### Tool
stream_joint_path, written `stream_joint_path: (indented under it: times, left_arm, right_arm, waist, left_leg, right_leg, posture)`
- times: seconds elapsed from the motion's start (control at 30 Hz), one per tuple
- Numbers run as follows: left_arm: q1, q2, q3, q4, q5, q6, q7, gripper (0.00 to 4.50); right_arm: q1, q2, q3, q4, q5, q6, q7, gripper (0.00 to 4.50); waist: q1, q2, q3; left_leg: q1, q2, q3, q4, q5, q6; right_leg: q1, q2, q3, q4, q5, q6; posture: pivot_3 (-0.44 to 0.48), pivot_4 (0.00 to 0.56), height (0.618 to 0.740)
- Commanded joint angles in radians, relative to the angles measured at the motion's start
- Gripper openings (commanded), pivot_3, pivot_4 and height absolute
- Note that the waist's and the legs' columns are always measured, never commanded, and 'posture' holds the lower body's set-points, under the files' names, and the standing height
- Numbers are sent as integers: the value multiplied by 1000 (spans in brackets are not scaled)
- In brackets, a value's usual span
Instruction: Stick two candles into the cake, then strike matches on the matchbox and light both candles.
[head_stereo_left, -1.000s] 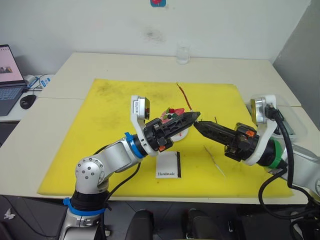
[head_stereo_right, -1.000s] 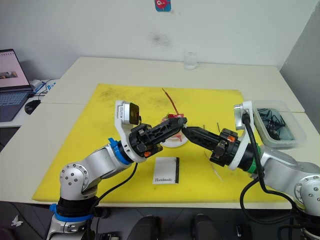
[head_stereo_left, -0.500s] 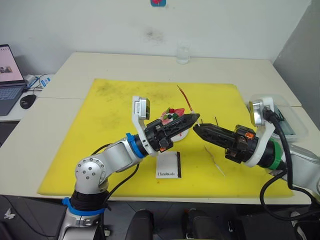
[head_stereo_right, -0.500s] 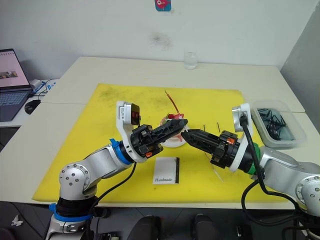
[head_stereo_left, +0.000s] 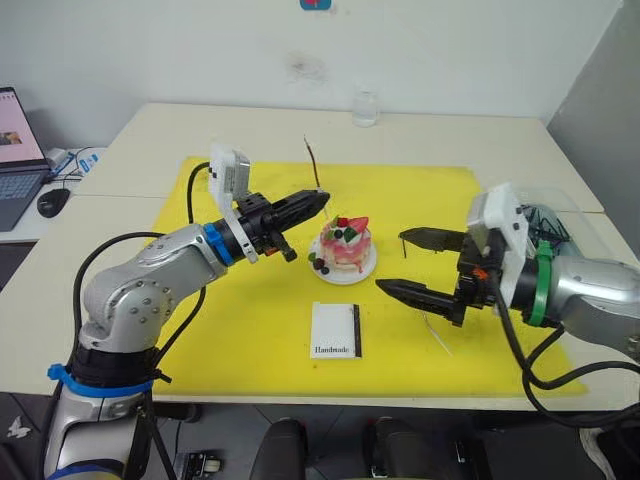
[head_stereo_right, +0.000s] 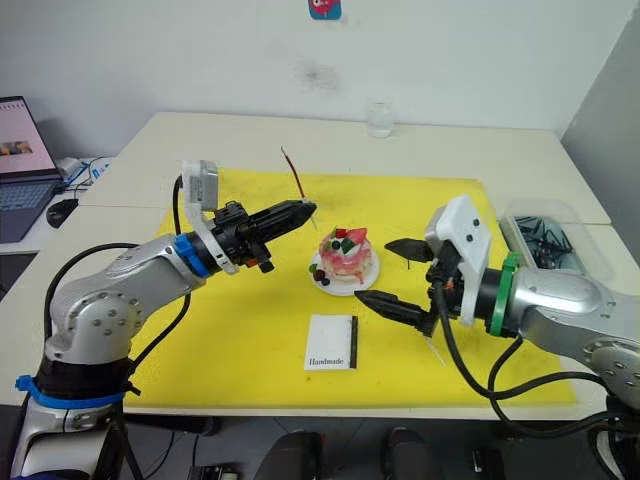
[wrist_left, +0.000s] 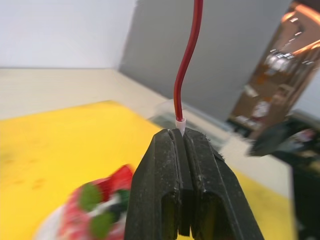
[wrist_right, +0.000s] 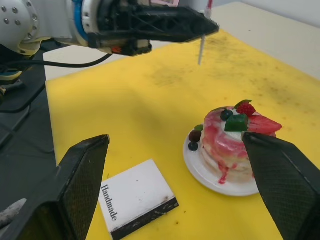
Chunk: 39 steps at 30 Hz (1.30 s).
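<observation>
- The left gripper (head_stereo_left: 322, 199) was clamped on one candle (head_stereo_left: 311, 160) near its pale lower end; the jaws met with no gap around it.
- The candle's long axis stood roughly upright, the reddish length rising above the jaws and a short pale tip pointing down below them (wrist_right: 200, 54).
- The cake (head_stereo_left: 345, 241) sat on its small white plate (head_stereo_left: 366, 273) on the yellow mat (head_stereo_left: 210, 300), just beside the left gripper on the robot's right and lower than the candle tip. The tip hung over bare mat, apart from the cake — not yet above it.
- Governing relation: the candle tip lay to the cake's left and above its top. Judged from this, the next move called for a short shift toward the robot's right, then a straight descent along the candle's own axis.
- The left arm was the nearer and already carried the candle.
- The right gripper (head_stereo_left: 418, 262) was spread wide and held nothing. It waited on the cake's other side, near the plate but clear of it.
- The matchbox (head_stereo_left: 336, 330) lay flat in front of the cake, untouched.
- A second candle (head_stereo_left: 430, 323) lay on the mat below the right gripper — still to be picked up.
</observation>
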<state>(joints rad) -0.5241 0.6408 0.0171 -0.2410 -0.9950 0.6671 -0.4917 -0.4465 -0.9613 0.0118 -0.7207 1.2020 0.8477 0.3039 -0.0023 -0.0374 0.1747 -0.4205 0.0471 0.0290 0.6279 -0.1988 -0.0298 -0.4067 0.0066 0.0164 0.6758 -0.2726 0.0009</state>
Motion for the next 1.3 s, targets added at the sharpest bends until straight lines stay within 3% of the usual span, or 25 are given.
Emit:
stream_joint_path:
  times: [0.03, 0.27, 0.53, 1.3]
  left_arm:
    - [-28, -19, -36, 65, 155, -107, -105, 0]
    - [-48, -92, -66, 206, 314, -194, -224, 0]
    - [-81, -177, -57, 335, 450, -301, -254, 0]
    - [-81, -270, -60, 448, 611, -437, -306, 0]
  right_arm:
    - [-21, 12, 40, -22, -121, 4, 8, 4466]
    - [-16, 76, 59, -37, -211, 33, -6, 4466]
    - [16, 117, 37, -68, -236, 71, -13, 4466]
    - [41, 154, 7, -108, -246, 120, -26, 4466]
  waist:
    - [0, 0, 0]
    - [0, 0, 0]
    - [0, 0, 0]
    - [-1, 0, 0]
  left_leg:
    - [-1, 0, 0, 0, 0, 0]
    - [-7, 0, 0, 1, 0, 0]
    - [-7, 1, 0, 1, 0, 0]
    - [-7, 0, 0, 2, 0, 0]
  right_leg:
    - [0, -1, 0, -1, 0, 0]
    - [-4, -2, -2, -2, 1, 1]
    - [-5, -2, -3, 0, 1, 2]
    - [-5, -1, -3, 1, 1, 2]
  posture:
    - [0, 150, 740]
    - [0, 150, 740]
    - [0, 150, 740]
    - [0, 150, 740]
